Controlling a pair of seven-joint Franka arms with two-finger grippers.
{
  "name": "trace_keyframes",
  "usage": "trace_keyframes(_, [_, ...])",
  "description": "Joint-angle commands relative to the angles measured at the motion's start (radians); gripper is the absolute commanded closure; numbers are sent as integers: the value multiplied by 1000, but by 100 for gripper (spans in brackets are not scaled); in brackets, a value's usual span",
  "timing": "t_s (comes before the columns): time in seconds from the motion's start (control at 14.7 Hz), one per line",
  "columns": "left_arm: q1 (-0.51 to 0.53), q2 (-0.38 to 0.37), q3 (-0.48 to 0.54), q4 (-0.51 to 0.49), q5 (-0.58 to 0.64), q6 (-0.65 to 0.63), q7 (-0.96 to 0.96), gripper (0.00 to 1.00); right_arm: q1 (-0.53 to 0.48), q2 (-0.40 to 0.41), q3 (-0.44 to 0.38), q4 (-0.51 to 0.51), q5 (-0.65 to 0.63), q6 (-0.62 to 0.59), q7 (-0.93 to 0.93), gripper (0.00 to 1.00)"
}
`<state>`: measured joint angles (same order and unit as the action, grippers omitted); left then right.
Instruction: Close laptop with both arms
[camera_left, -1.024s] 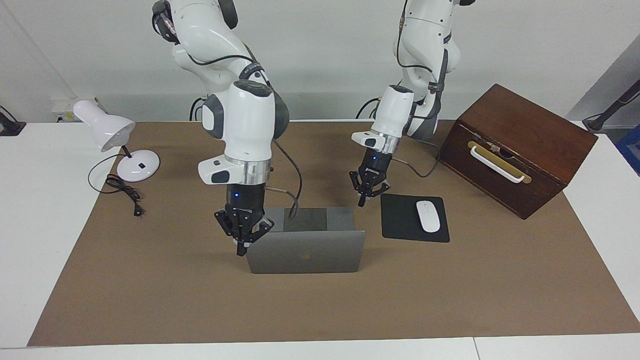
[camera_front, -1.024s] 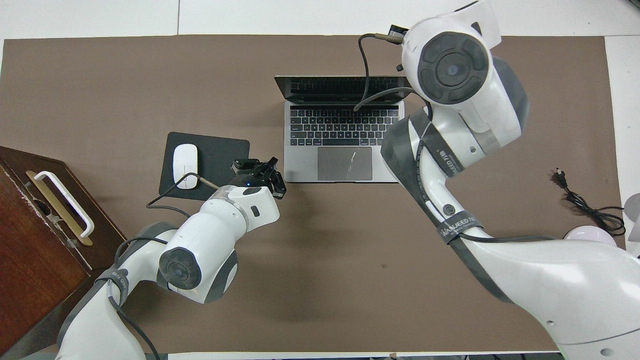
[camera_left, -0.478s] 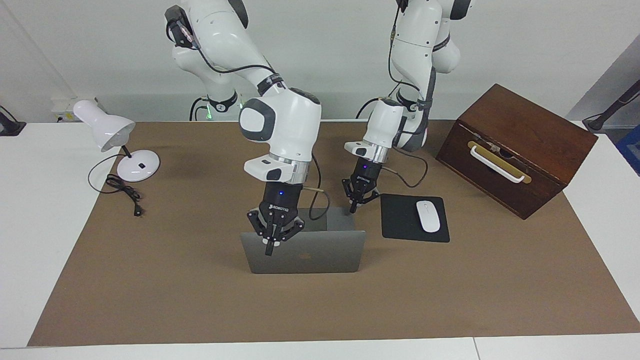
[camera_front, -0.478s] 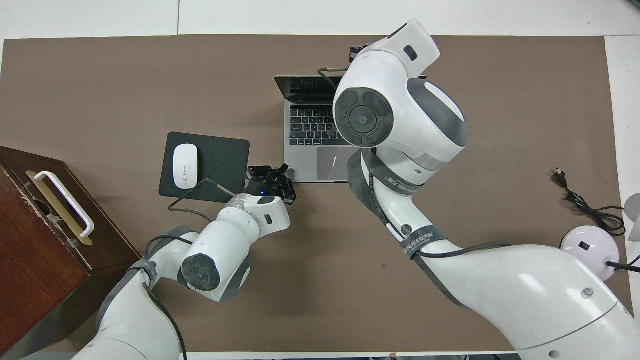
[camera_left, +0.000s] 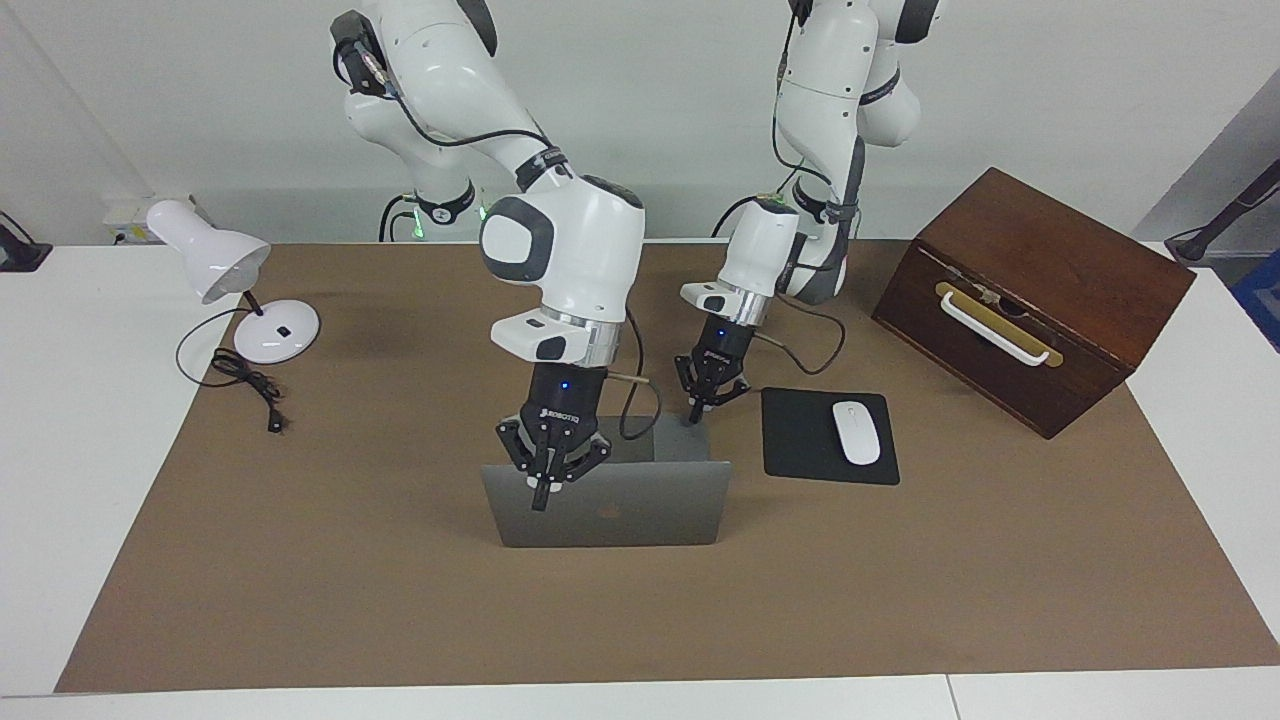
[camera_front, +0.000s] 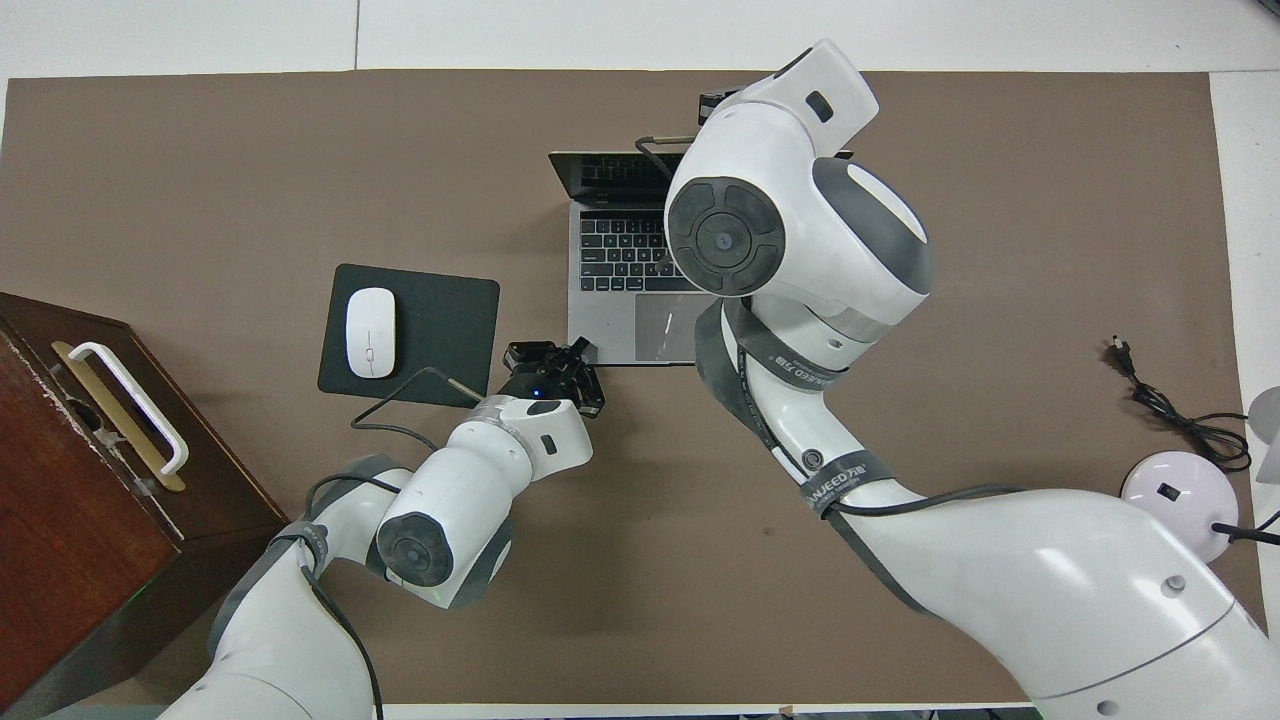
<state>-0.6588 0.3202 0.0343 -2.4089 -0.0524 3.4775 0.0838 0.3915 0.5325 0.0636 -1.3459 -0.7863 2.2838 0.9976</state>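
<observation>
Starting at the robots' end: left gripper (camera_left: 696, 408) hanging low over the corner of the laptop (camera_left: 640, 510) base nearest the robots, toward the left arm's end, next to the mouse pad (camera_left: 800, 440). Fingers looking pinched together, gripping nothing. Not seeing whether the tips are actually touching the base.

Laptop sitting open mid-mat, lid standing near upright at the edge farthest from the robots, logo side facing away from them.

Right gripper (camera_left: 541, 490) pointing down at the lid's top edge, tips overlapping the lid's back face, fingers likewise drawn together and holding nothing.

Risks from here, judging only:
- Pushing the lid without the base pinned: whole laptop sliding toward the robots.
- Pressing with closed tips on a thin edge: slipping off over the top.
- Dropping the lid onto the left gripper if it is parked on the palm rest.
- Trapping the right wrist cable (camera_left: 630, 410) dangling over the keyboard.
</observation>
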Motion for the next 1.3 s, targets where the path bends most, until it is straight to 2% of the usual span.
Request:
trace_keyframes(0.0, [-21, 14, 9, 4, -10, 20, -16, 100, 0, 20, 5, 22, -14, -10, 53, 100])
trace_keyframes(0.14, [-25, 14, 9, 4, -10, 18, -16, 100, 1, 21, 7, 21, 24, -14, 67, 100])
trace_keyframes(0.41, [-24, 16, 10, 2, -6, 17, -15, 100, 1, 14, 12, 22, 48, -101, 23, 100])
trace_keyframes(0.55, [-22, 23, 10, 2, 0, 17, -13, 100, 0, 11, 53, 24, 123, -173, -2, 100])
trace_keyframes(0.89, [-15, 34, 13, 2, 52, 18, -7, 100, -14, 3, 56, 71, 339, -283, -149, 100])
trace_keyframes(1.23, [2, 43, 13, 2, 95, 20, -6, 100, -49, 3, 51, 71, 522, -320, -261, 100])
